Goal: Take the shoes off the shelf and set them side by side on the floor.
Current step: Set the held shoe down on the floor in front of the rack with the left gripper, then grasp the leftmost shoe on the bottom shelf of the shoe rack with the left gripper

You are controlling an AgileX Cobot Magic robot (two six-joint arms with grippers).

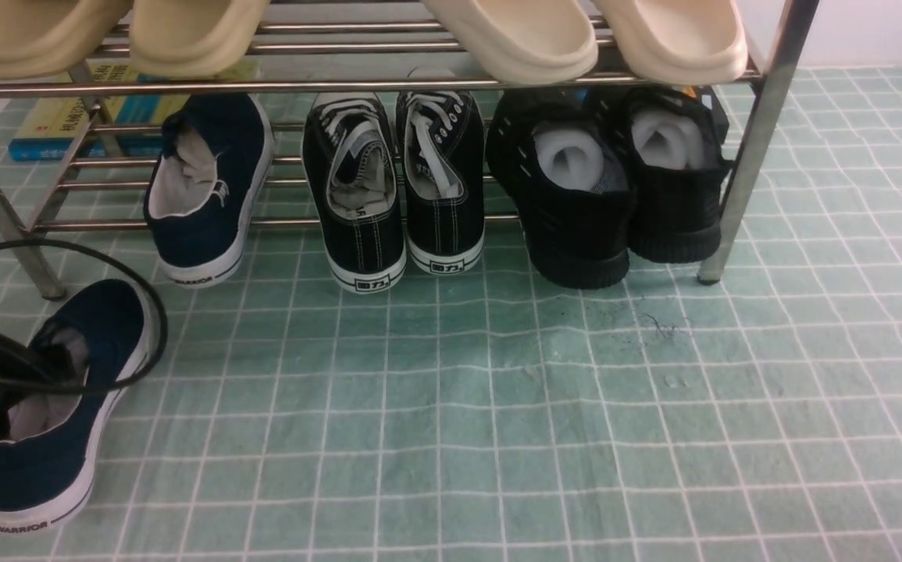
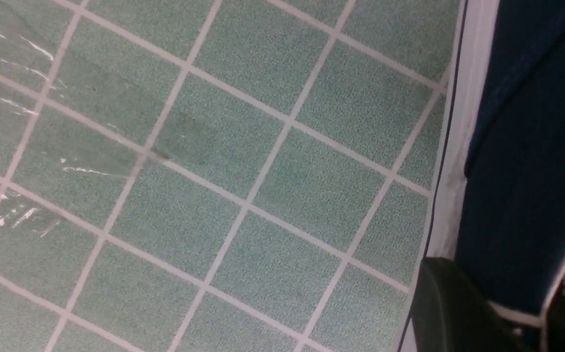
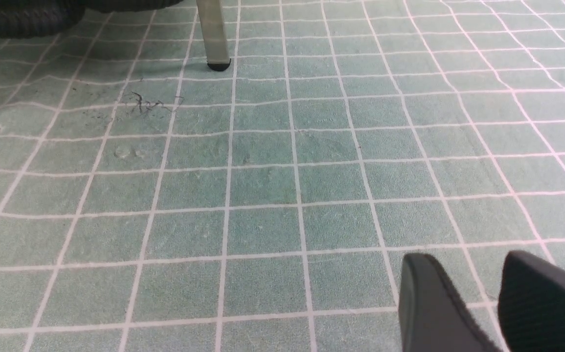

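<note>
One navy shoe (image 1: 205, 191) leans heel-out on the lower tier of the metal shelf (image 1: 388, 83), at its left. The other navy shoe (image 1: 52, 406) is at the far left on the green gridded floor (image 1: 544, 406), toe pointing away, sole down. My left gripper (image 1: 33, 367) is shut on this shoe's side wall. The left wrist view shows that gripper (image 2: 502, 288) with one finger (image 2: 448, 303) outside the navy canvas (image 2: 522, 161) and the other inside against the lining. My right gripper (image 3: 465, 259) hovers low over bare floor (image 3: 262, 186), open and holding nothing; it is out of the front view.
Black lace-up sneakers (image 1: 392, 187) and black knit shoes (image 1: 615, 179) fill the lower tier's middle and right. Beige slippers (image 1: 513, 35) sit on the upper tier, with books (image 1: 60, 125) behind. A shelf leg (image 1: 739, 179) stands at the right. A black cable (image 1: 138, 289) loops over the held shoe.
</note>
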